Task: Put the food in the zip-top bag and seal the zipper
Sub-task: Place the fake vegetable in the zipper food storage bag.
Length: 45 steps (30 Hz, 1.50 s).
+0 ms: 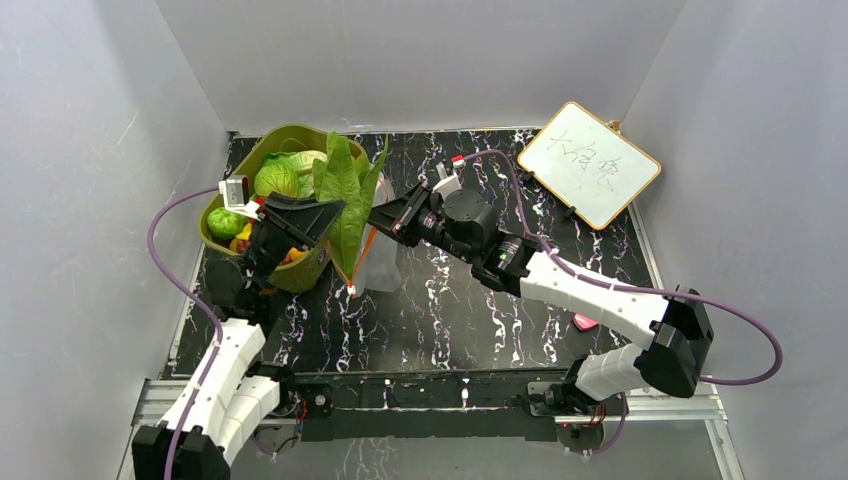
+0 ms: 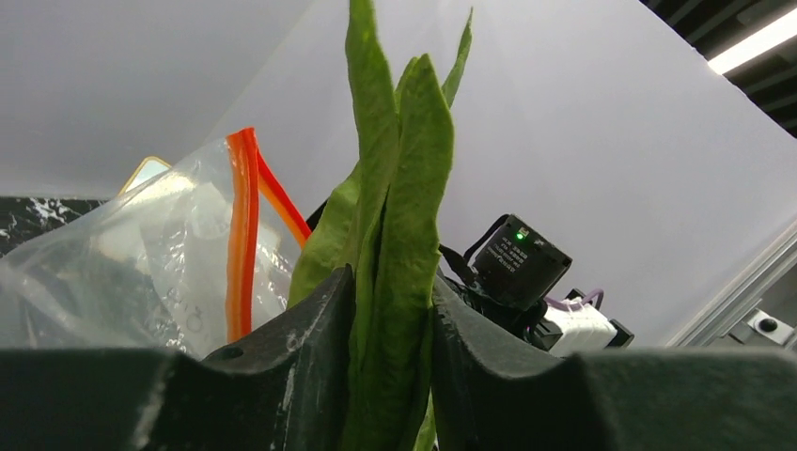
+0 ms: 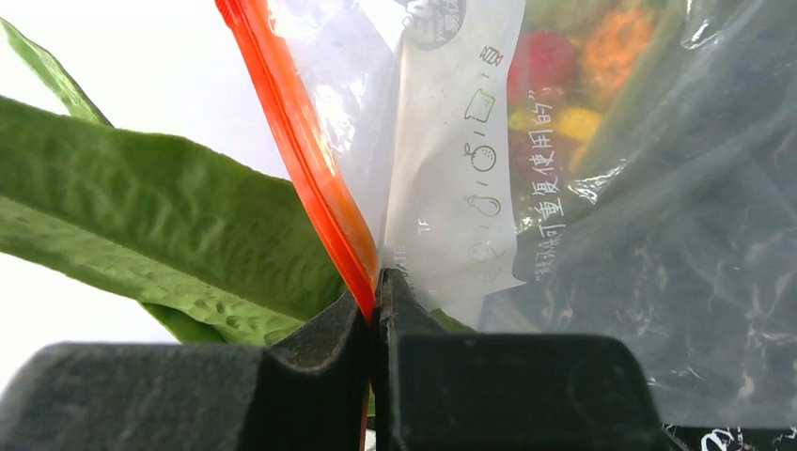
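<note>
Left fingers point(image 2: 310, 362) are opening slightly around the long green leaf point(image 2: 399, 235). The leaf is filling the gap and touching both inner faces. It is standing upright out of the grip, tip up.

Right fingers point(image 3: 352, 338) are pressing together, clamped on the zipper point(image 3: 301, 160), with the red-orange strip pinched right at the tips.

The zip-top bag point(image 1: 380, 262) is hanging from that pinch above the desk point(image 1: 470, 310), just beside the olive tub point(image 1: 262, 150). Its mouth is facing the leaf and its clear body is sagging toward the near side.

In the top view the leaf is sitting between the tub and the bag, alongside the zipper line. I cannot tell whether its lower end is inside the mouth. In the left wrist view the two orange strips are showing just left of the leaf, spread apart, so the mouth is standing open.

The cabbage point(image 1: 285, 175) and more green, yellow and red pieces are lying in the tub. Red, orange and yellow blurs are showing through the bag film in the right wrist view. I cannot tell whether they are inside the bag or behind it.

A whiteboard point(image 1: 588, 163) is resting on the far right of the desk, well apart from both arms.
</note>
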Available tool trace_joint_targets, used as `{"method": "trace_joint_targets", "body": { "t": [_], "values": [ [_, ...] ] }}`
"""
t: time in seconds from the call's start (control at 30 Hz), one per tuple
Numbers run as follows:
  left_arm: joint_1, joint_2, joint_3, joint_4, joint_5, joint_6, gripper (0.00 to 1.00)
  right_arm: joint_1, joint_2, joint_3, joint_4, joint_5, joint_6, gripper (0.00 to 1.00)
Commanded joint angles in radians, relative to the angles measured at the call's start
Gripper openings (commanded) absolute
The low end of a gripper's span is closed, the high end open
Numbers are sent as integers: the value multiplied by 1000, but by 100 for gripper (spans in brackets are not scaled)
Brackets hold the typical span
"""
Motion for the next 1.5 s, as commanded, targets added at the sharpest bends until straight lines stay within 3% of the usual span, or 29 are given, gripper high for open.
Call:
{"method": "trace_joint_targets", "body": {
  "t": [0.0,0.13,0.2,0.23,0.33,0.43,0.73,0.87,0.93,1.0,1.2,1.33,1.47],
  "values": [
    [-10,-68,52,-216,15,64,34,4,-38,-10,159,18,-49,0],
    [-10,-111,96,-416,31,157,52,5,-54,-12,135,34,-71,0],
    [-10,-127,124,-485,38,229,52,5,-62,-24,131,39,-72,0],
    [-11,-132,137,-516,36,256,47,4,-64,-28,131,39,-74,0],
    [-10,-136,181,-600,44,331,17,5,-65,-36,133,26,-81,0],
    [-10,-122,233,-709,63,414,7,5,-64,-36,139,19,-87,0],
    [-10,-109,323,-1041,123,668,4,5,-38,39,82,28,-159,0],
    [-10,-105,242,-946,189,570,6,6,-16,49,85,19,-153,0],
    [-10,-87,247,-981,188,557,7,5,-16,41,92,22,-152,0],
    [-10,-76,283,-1081,146,579,13,6,-20,30,95,28,-152,0],
    [-10,-55,423,-1284,84,641,55,4,-47,-48,98,35,-127,0],
    [-10,-59,522,-1545,-33,796,66,4,-86,-104,107,34,-113,0],
    [-10,-78,574,-1666,-109,860,68,4,-117,-135,86,45,-114,0]
  ]
}}
